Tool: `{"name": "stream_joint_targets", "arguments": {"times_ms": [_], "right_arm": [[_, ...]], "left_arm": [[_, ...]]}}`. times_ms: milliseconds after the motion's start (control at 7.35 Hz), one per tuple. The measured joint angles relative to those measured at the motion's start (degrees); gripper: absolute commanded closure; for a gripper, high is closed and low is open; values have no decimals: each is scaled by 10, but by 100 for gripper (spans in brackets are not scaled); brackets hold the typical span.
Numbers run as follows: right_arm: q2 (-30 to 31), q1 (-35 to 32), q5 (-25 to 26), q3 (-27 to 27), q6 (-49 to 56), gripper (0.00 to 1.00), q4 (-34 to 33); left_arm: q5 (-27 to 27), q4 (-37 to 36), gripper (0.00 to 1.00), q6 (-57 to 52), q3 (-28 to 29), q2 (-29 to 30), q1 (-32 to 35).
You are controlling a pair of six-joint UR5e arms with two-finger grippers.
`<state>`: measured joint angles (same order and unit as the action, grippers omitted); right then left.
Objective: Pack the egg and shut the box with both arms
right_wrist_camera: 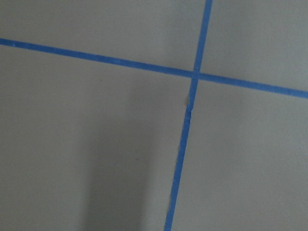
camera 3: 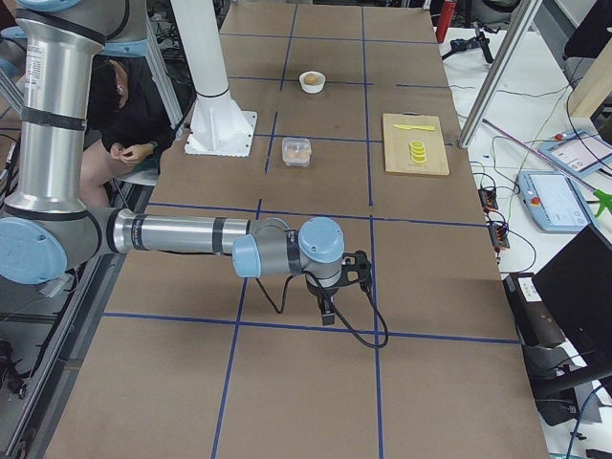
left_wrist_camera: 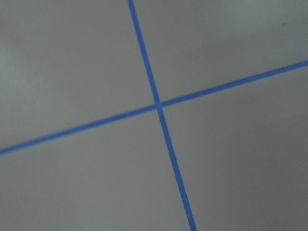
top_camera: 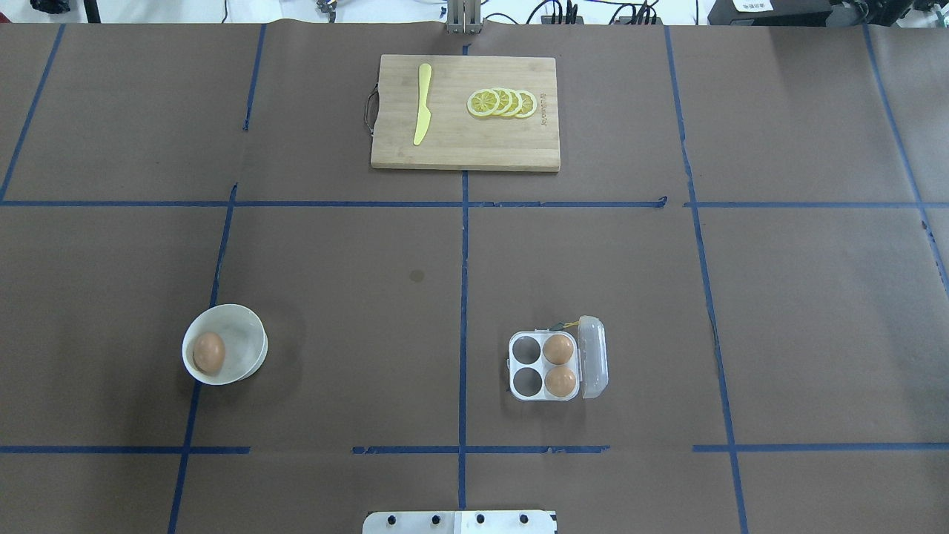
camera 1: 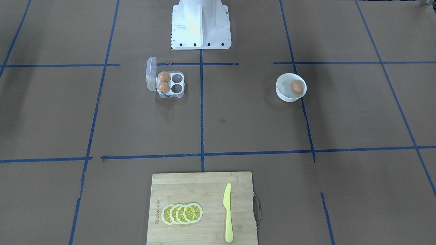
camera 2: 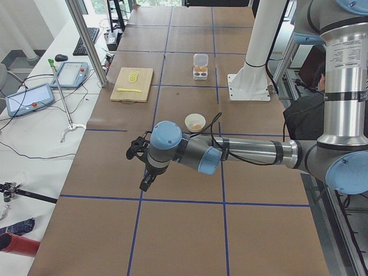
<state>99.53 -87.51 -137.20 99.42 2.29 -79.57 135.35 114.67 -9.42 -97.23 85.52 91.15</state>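
Observation:
One brown egg [top_camera: 208, 351] lies in a round white bowl [top_camera: 256, 335] on the robot's left side; it also shows in the front view [camera 1: 296, 86]. The clear four-cell box [top_camera: 535, 364] stands right of centre with its lid [top_camera: 594, 356] open and upright. Two brown eggs [top_camera: 557, 348] fill the cells next to the lid; the other two cells are empty. My left gripper [camera 2: 146, 179] and right gripper [camera 3: 327, 311] hang over bare table far out at each end, and I cannot tell whether they are open. Both wrist views show only brown paper and blue tape.
A bamboo cutting board [top_camera: 460, 152] with a yellow knife [top_camera: 421, 115] and lemon slices [top_camera: 503, 103] lies at the table's far side. The white pedestal base [camera 1: 200, 30] stands at the robot's edge. Blue tape lines grid the brown table cover.

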Motion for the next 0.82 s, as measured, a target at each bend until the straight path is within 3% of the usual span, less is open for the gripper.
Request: {"name": "stream_joint_targets", "arguments": {"times_ms": [272,544,816], "right_arm": [[-16,0,-2,-3,-1,0,63],[-22,0,-5,-7,-8,0,84],[-23,0,-7,-5,-10,0,88]], "left_arm": [[10,139,0,1,24,27,-2],[32,196,0,5,26,41,-19],[40,234,0,116,12,39,-90]]}}
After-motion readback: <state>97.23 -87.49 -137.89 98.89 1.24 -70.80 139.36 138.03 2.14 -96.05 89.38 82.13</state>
